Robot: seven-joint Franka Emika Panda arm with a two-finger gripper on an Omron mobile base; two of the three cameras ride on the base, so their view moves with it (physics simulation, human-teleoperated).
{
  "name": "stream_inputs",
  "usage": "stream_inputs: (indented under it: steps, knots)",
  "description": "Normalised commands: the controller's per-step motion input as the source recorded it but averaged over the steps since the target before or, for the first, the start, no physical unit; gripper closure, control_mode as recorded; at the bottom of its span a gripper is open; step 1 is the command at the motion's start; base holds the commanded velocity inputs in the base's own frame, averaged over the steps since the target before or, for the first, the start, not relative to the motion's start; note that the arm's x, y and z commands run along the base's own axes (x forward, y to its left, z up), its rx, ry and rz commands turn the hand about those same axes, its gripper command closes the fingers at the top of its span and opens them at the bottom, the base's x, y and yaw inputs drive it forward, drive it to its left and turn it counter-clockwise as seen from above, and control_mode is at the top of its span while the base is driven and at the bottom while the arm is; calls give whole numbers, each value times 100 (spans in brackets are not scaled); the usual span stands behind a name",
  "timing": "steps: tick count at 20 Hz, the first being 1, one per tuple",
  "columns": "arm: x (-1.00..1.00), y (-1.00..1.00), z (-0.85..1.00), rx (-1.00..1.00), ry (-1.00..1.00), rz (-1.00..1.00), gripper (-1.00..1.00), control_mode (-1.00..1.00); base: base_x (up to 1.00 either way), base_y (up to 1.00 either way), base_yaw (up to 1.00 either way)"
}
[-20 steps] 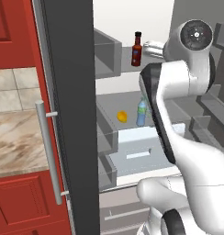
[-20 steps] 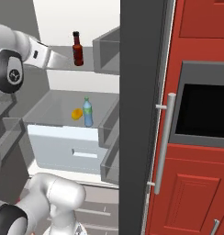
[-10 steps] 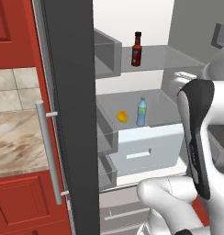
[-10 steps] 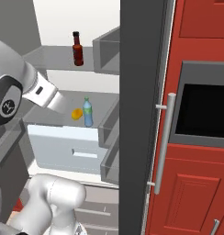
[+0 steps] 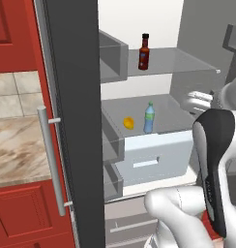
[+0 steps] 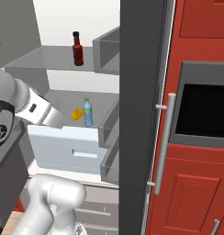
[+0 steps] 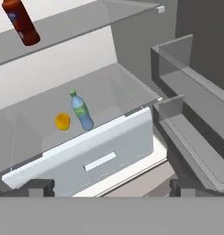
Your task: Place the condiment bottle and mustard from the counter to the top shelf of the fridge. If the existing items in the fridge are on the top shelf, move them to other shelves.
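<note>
Pulling our arm back out of the fridge (image 5: 71,121), we are now holding the gripper (image 7: 111,186) low and outside the cabinet, its fingers (image 7: 40,186) standing wide apart and carrying nothing. A second ago the hand was up by the top shelf (image 5: 180,60) next to the condiment bottle (image 5: 144,51); now it is hanging well below and nearer to us, so we are reading that as a release made and a retreat under way. Just ahead of the gripper, and slightly above it in the hand view, the pale drawer (image 7: 93,156) is facing us, shut. Beyond the drawer, on the middle shelf (image 7: 118,89), the blue plastic bottle (image 7: 81,110) is standing upright with the round fruit (image 7: 62,121) just beside it; both are sitting where they sat a second ago, so the existing items are not crowding the top level. Farther up and away from the gripper, the condiment bottle is standing alone and upright on the top shelf, apart from our fingers. That means half of the placing is done, in our judgement. The mustard is not in the fridge, and we are expecting to turn toward the counter (image 5: 16,150), off beyond the open door, to look for it next.
</note>
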Motion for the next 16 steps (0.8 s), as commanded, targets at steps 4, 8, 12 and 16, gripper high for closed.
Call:
stream_inputs:
  steps: [4, 8, 12, 16]
  knots:
    - [0, 0, 0, 0, 0, 0, -100, 100, -100, 25, 3]
    - [0, 0, 0, 0, 0, 0, -100, 100, -100, 35, 6]
    - [0, 0, 0, 0, 0, 0, -100, 100, -100, 80, 19]
    - [0, 0, 0, 0, 0, 0, -100, 100, -34, 100, 36]
